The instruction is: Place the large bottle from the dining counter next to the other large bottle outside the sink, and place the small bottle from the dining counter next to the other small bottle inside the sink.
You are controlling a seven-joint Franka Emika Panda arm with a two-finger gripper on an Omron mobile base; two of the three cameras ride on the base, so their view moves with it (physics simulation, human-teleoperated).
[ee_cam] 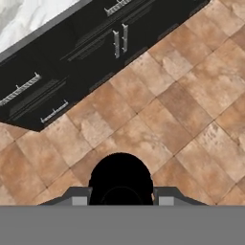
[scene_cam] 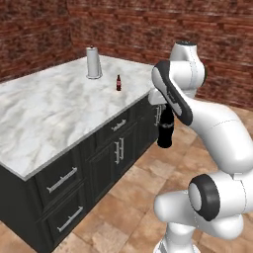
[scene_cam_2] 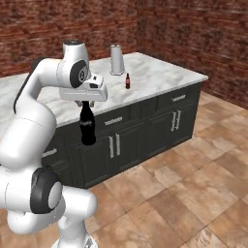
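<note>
Brown floor tiles (scene_cam_2: 193, 193) lie under the large bottle (scene_cam_2: 87, 126), which hangs off the dining counter (scene_cam: 44, 108), its neck pinched by the gripper (scene_cam_2: 85, 103). Best to keep it straight up and drive gently.

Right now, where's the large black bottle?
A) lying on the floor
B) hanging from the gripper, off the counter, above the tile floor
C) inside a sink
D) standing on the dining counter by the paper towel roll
B: the large bottle hangs upright by its neck from the gripper, in front of the dark cabinets, while the small bottle stands on the dining counter.
</note>
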